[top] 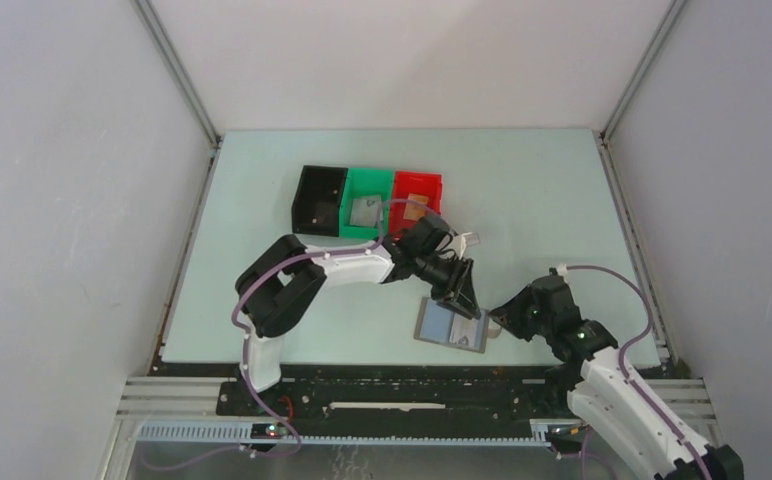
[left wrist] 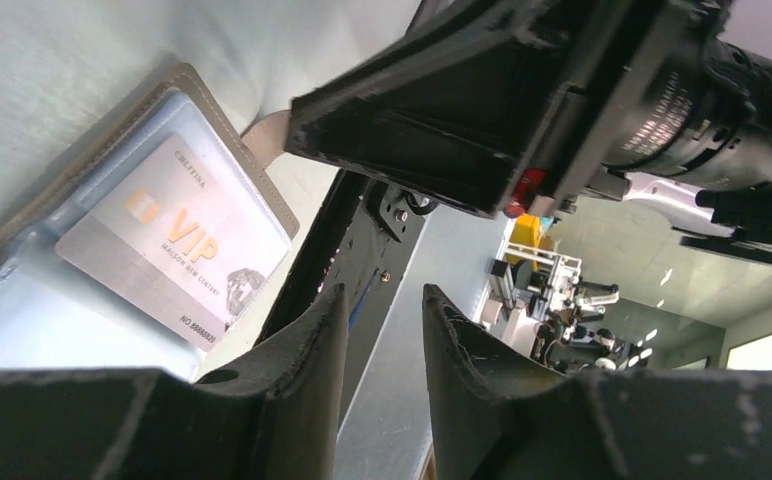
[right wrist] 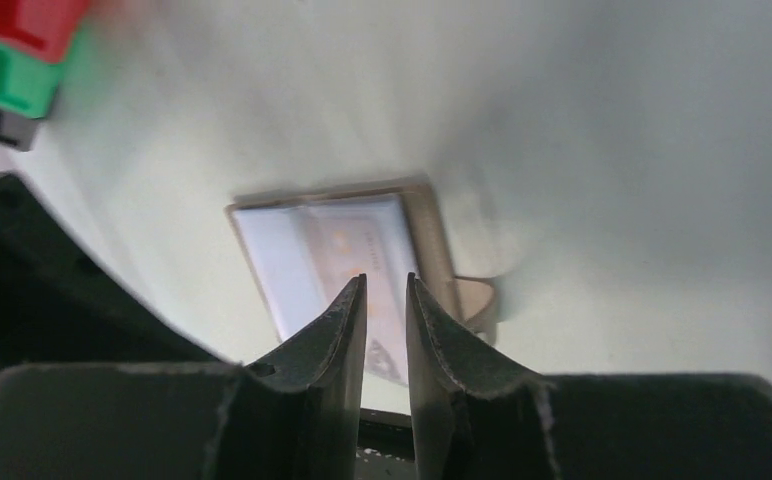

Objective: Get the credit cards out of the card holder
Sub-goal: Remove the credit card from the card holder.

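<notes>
Partly done: tan card (top: 417, 206) seemingly in red bin (top: 432, 181); grey card (left wrist: 167, 240) left in open holder (top: 432, 322). Left gripper (left wrist: 382, 295), right gripper (right wrist: 384, 282): slightly parted, empty.

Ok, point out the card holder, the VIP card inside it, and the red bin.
card holder (top: 434, 322): top external view, bare left pocket.
VIP card (left wrist: 177, 240): left wrist view, its printed face.
red bin (top: 419, 175): top external view, far rim.
</notes>
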